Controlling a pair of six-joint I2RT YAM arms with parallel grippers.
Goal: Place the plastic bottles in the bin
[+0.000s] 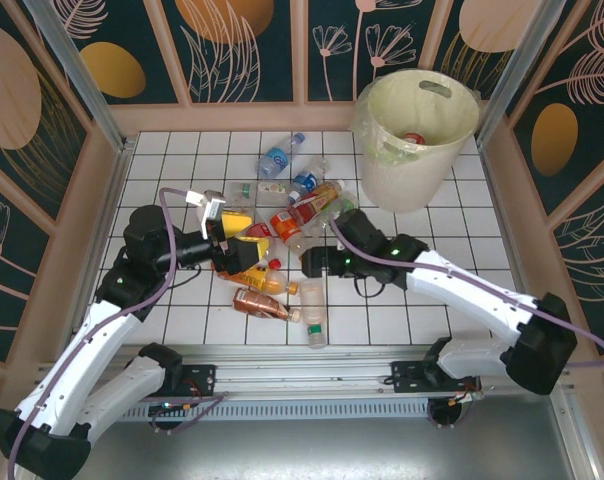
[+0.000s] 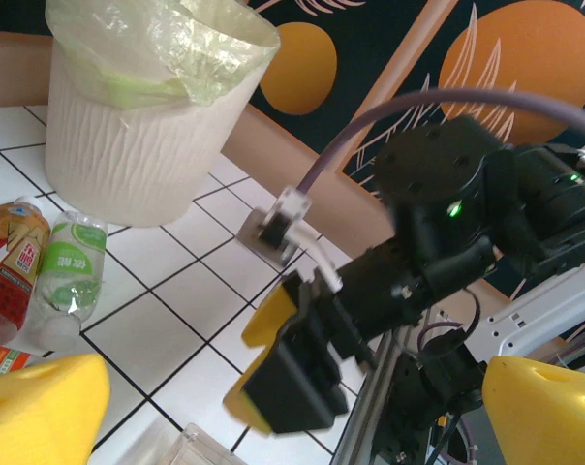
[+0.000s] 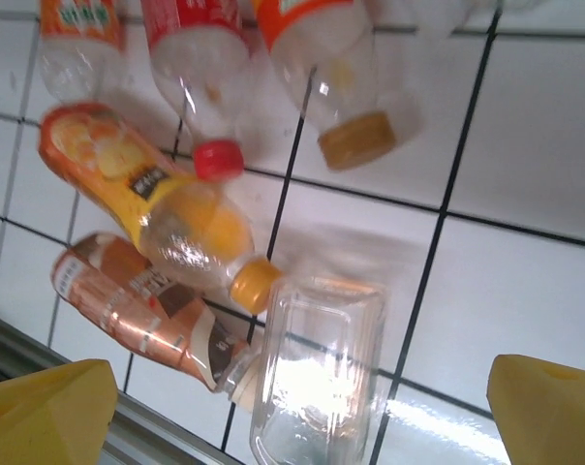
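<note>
Several plastic bottles lie on the white tiles in the middle of the table, among them a copper-labelled one and a clear square one. The cream bin stands at the far right with a red-capped bottle inside. My right gripper is open above the clear bottle, which lies flat on the tiles between its yellow fingertips. My left gripper is open too, empty, facing the right gripper. Seen from above, the left gripper sits at the pile's left side.
An orange-labelled bottle and the copper one lie just left of the clear bottle. Green- and red-labelled bottles lie near the bin. Wooden walls ring the table; a metal rail runs along the near edge.
</note>
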